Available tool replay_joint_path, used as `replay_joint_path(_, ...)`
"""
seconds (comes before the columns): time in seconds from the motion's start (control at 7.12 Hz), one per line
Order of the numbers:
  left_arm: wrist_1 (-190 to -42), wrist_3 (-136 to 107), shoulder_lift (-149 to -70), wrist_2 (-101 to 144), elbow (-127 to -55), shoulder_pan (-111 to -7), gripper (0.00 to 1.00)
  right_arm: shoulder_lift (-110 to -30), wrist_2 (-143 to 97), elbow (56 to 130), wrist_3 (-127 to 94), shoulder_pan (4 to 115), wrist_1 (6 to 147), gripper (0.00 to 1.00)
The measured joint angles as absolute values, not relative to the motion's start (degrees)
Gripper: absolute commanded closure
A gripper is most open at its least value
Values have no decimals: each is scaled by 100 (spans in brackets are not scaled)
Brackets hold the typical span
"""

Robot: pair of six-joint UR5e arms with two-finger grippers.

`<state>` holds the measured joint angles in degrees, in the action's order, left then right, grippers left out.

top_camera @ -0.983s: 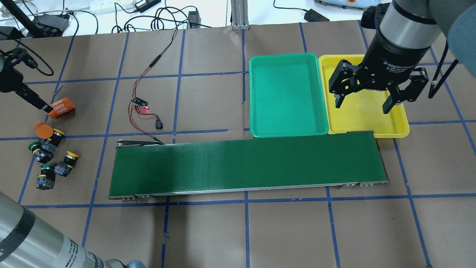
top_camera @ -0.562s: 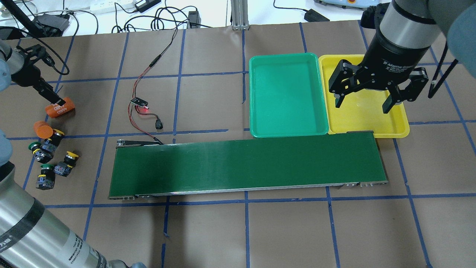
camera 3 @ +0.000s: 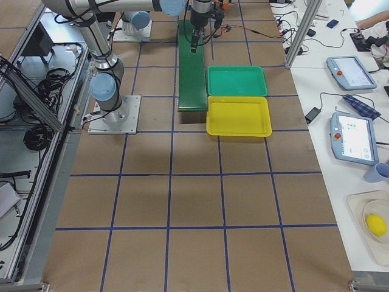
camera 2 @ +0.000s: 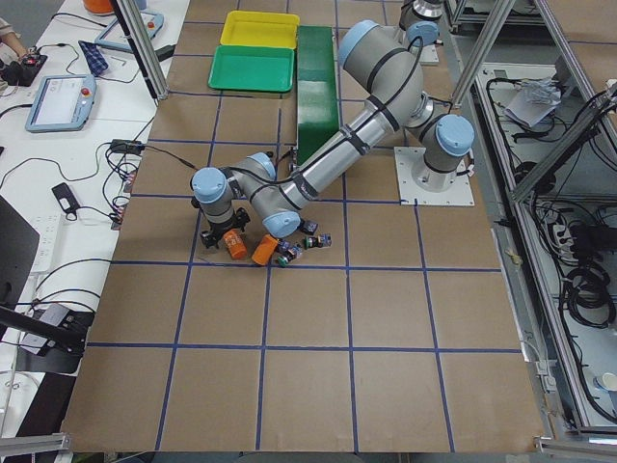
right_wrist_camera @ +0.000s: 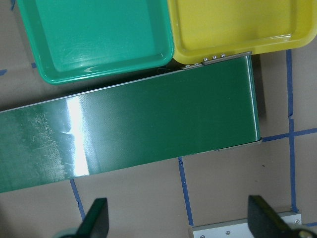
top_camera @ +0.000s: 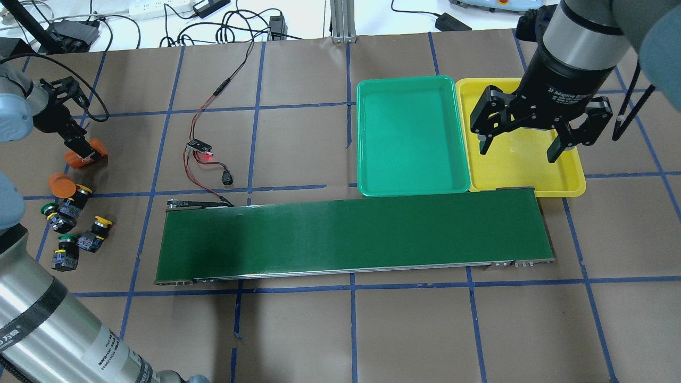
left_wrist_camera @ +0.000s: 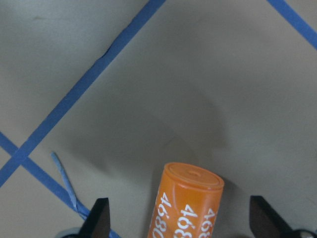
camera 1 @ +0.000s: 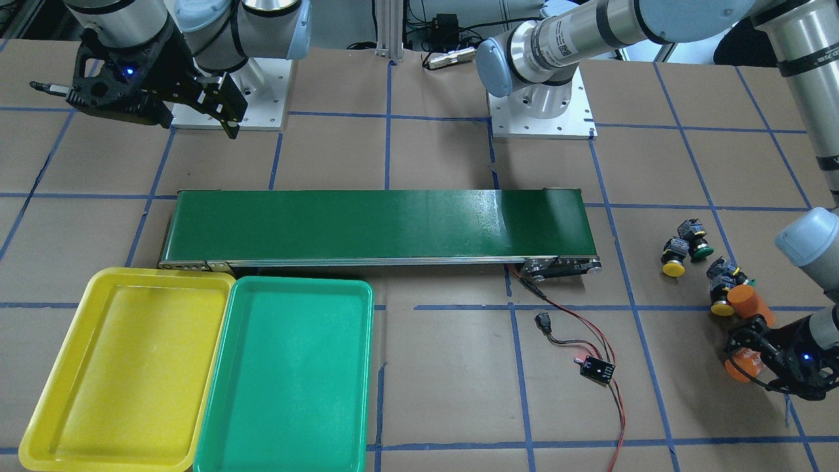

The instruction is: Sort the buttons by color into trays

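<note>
**Left wrist-mounted view: left gripper astride a stray orange cylinder, no button yet sorted**

The left gripper's jaws stand spread, one finger on either side of the orange cylinder. The cylinder lies on its side with its printed numerals up, and neither pad is seen to touch it. It is not one of the task's things, so this pose is best read as clearing clutter from the work area. That reading is a judgement only.

In the overhead exterior view the four buttons sit in a loose cluster at the left end of the table, near the left end of the conveyor belt. Two have yellow caps and two have green. A second orange cylinder lies just beside one yellow-capped button and crowds any approach to it.

The green tray and yellow tray lie side by side with rims touching, against the far edge of the belt's right end. Neither holds a button.

The layout suggests a division of labour, with the buttons within the left arm's reach, the trays within the right arm's, and the belt joining the two.

The right gripper hangs raised near the tray end, jaws spread and holding nothing. Its wrist camera looks down on the belt's end and the near edges of both trays. This stance would suit waiting for a button to arrive.
</note>
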<state>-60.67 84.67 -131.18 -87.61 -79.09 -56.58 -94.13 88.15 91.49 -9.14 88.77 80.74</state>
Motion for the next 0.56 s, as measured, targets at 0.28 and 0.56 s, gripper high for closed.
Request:
replay_joint_path(0.28,-6120,8506,-13075,-8778,-7944,-5659,100,-9422,8815,9150,-914,8877,8059,0)
replay_joint_path(0.56,-6347,8782,-12881,-8810,-8042,-5705,100,-9422,8815,9149,-914,8877,8073,0)
